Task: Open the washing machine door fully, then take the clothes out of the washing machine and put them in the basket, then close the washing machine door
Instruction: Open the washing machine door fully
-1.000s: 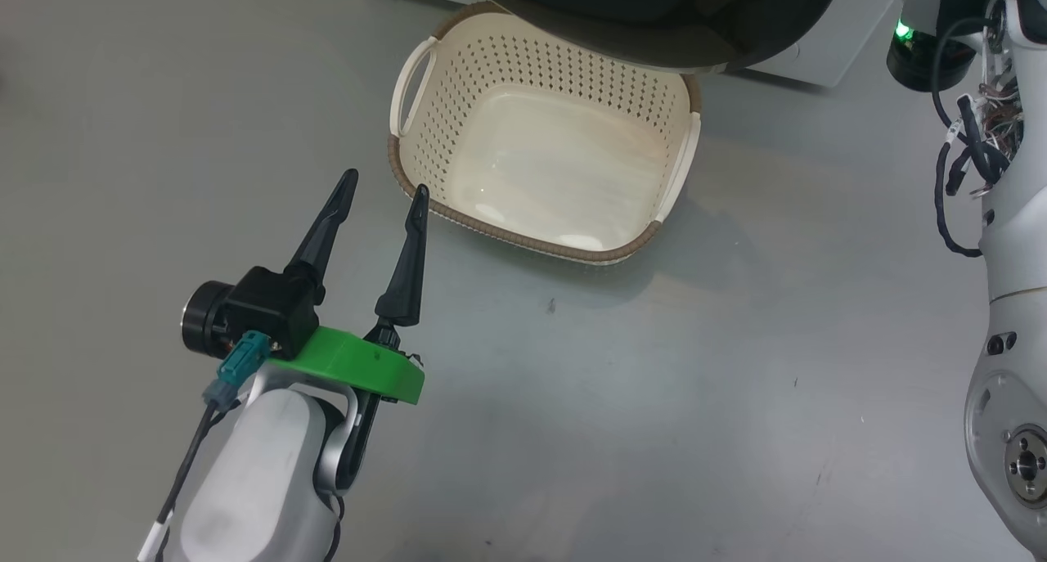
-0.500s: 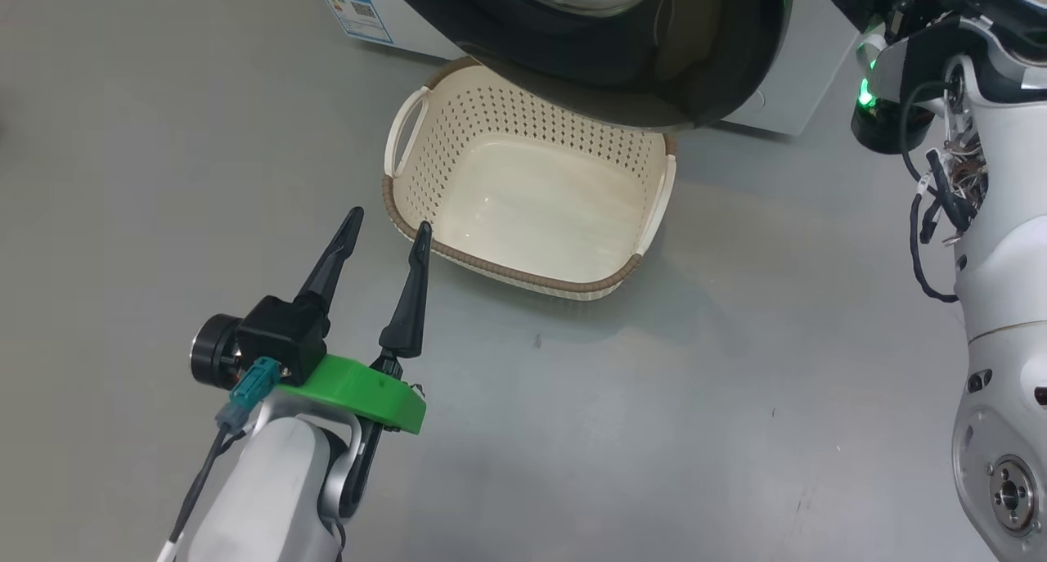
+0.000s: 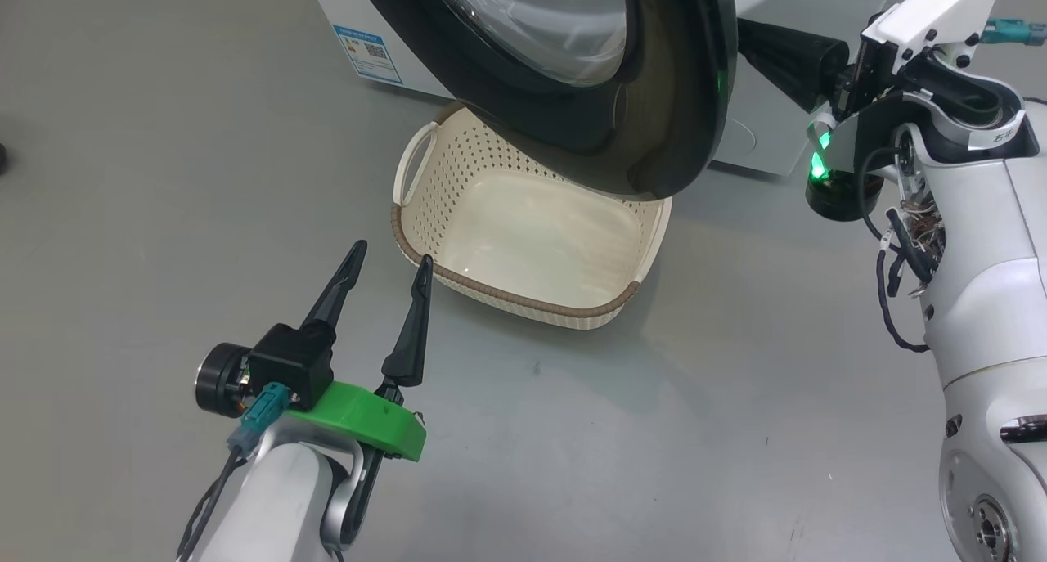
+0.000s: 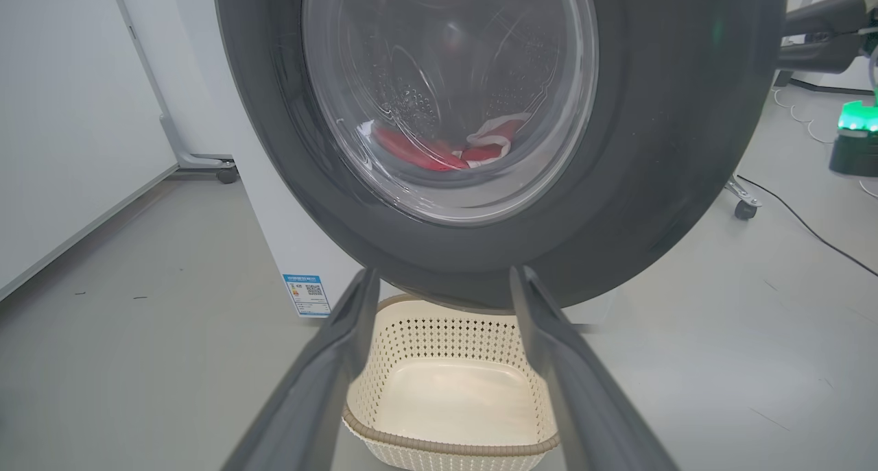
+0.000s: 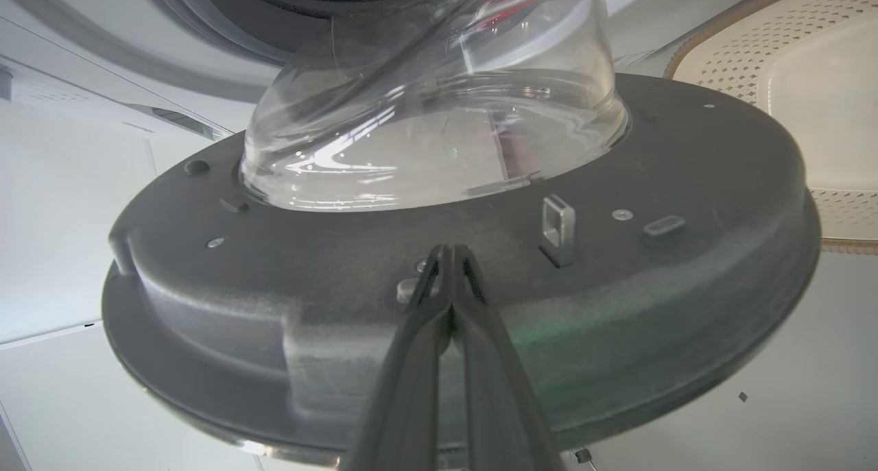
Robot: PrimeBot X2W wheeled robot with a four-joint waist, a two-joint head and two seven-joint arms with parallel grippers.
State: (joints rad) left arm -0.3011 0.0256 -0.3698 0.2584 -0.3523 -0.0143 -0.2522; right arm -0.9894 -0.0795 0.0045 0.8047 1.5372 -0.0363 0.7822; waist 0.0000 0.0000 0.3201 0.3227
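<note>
The right gripper (image 5: 449, 255), fingers clenched empty, touched the inner side of the washing machine door (image 5: 686, 306); a slow outward push seemed best. The left gripper (image 3: 391, 254) had its fingers released.

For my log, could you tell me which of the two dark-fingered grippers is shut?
The right gripper, pinched together at the black-rimmed round glass door; the left gripper is open.

The washing machine door (image 3: 654, 96) hides the far end of the basket (image 3: 523, 298) and is cut off at the top, the clothes (image 4: 411, 152) are a red blur behind its glass, and the blue label (image 3: 368, 53) is too small to read.
</note>
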